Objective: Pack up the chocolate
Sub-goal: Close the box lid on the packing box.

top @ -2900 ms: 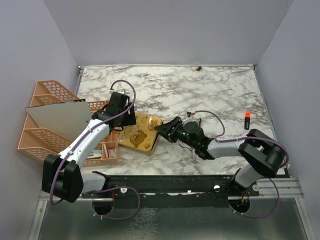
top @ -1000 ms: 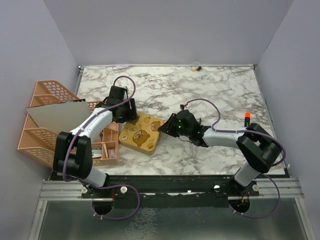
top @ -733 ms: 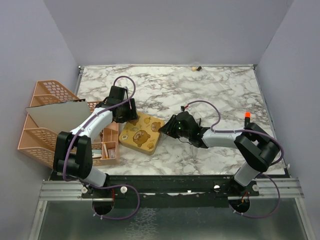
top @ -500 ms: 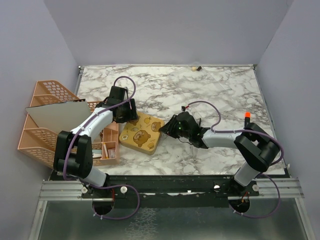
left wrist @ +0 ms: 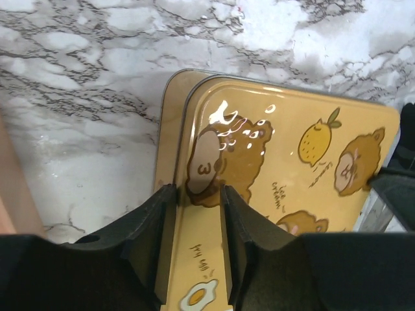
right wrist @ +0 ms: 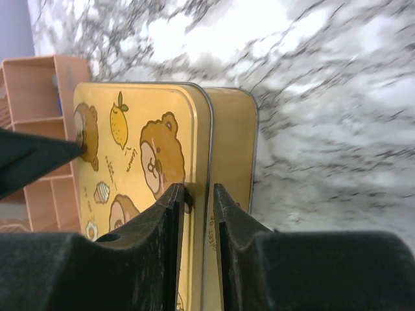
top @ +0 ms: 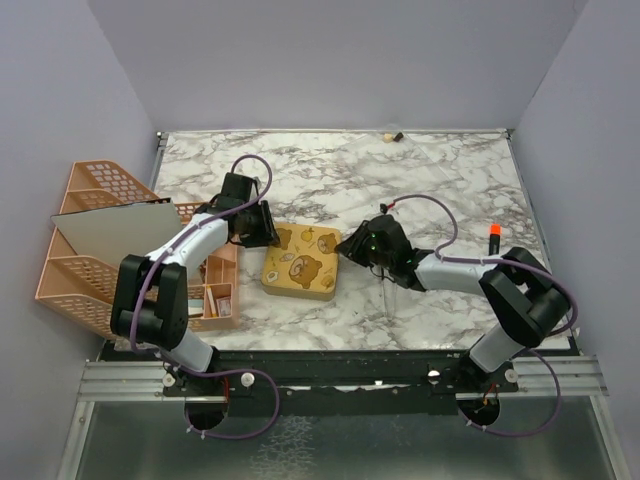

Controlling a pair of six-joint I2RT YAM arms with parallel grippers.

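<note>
The chocolate is hidden under a yellow lid (top: 300, 258) with brown bear pictures, which lies over the golden-brown tray (top: 298, 289) in the middle of the marble table. My left gripper (top: 268, 235) is at the lid's left edge, its jaws part open and closing across the lid's rim (left wrist: 201, 214). In the left wrist view the tray's rim (left wrist: 170, 129) shows just outside the lid (left wrist: 292, 149). My right gripper (top: 345, 245) is shut on the opposite rim of the lid (right wrist: 142, 142), with the tray's wall (right wrist: 233, 142) beside its outer finger.
An orange mesh organiser (top: 100, 250) with a grey board (top: 120, 230) stands at the left, and a small compartment box (top: 215, 295) sits in front of it. An orange-capped marker (top: 494, 240) lies at the right. A small object (top: 392, 135) rests at the far edge.
The tray and lid have slid right and turned squarer to the table. The left jaws have narrowed around the lid's rim. The right gripper has drawn back rightward with the lid.
</note>
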